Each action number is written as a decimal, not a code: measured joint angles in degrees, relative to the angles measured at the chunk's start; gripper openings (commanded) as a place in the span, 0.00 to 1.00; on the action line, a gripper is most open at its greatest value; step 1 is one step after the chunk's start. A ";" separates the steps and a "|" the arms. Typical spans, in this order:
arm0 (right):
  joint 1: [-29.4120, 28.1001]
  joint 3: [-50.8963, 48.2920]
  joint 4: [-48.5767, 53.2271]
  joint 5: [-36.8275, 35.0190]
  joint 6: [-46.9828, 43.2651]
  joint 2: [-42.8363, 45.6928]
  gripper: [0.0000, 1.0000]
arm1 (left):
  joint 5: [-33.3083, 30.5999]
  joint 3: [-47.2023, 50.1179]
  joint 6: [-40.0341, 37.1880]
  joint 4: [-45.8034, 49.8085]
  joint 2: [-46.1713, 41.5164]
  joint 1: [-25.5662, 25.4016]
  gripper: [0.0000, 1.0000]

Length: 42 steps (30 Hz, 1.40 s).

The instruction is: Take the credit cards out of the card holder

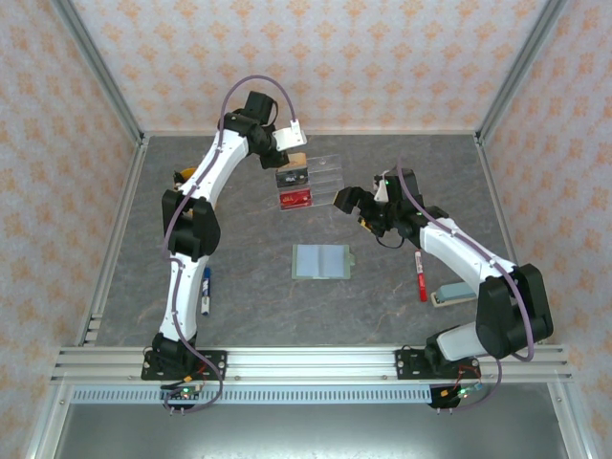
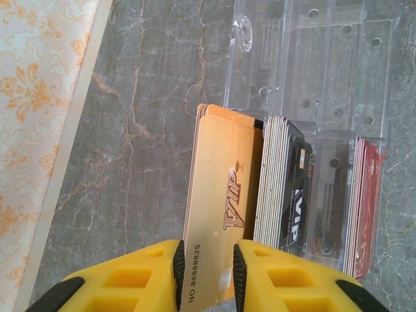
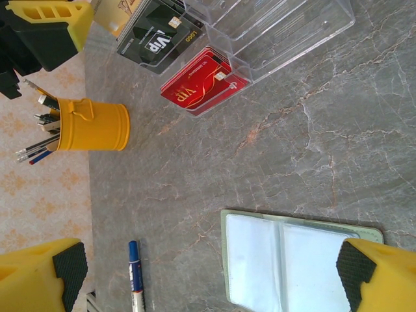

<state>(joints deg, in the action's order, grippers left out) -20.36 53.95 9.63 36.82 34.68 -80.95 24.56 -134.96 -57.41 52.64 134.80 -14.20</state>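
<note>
Grey marbled table (image 1: pixel 258 292) bears open card holder (image 1: pixel 322 261), clear tray (image 1: pixel 330 164), yellow cup (image 3: pixel 97 123), blue pen (image 1: pixel 206 287).

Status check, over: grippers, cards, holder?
Left gripper slightly open astride tan card at clear tray. Right gripper open near card holder, which lies open, pockets looking empty. Nothing blocking.

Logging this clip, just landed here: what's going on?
The left gripper stands over the clear tray, jaws slightly apart above a tan-orange card at its end; a black card and a red card sit in the next slots. The card holder lies open on the table, looking empty, with the right gripper open nearby.
</note>
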 measured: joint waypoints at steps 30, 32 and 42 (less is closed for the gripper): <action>-28.06 22.73 23.82 -27.61 -7.72 -28.79 0.79 | -12.46 61.70 57.75 -37.79 -45.83 0.00 0.46; -28.22 23.54 24.76 -28.37 -7.52 -30.36 0.78 | -14.03 65.75 61.64 -37.99 -47.76 0.00 0.47; -28.22 25.31 27.02 -30.49 -6.62 -32.96 0.69 | -25.22 77.66 79.69 -37.24 -57.70 0.00 0.75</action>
<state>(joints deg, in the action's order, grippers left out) -48.58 79.26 36.64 6.33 28.05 -113.91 -0.67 -57.30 22.28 15.40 77.10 -14.20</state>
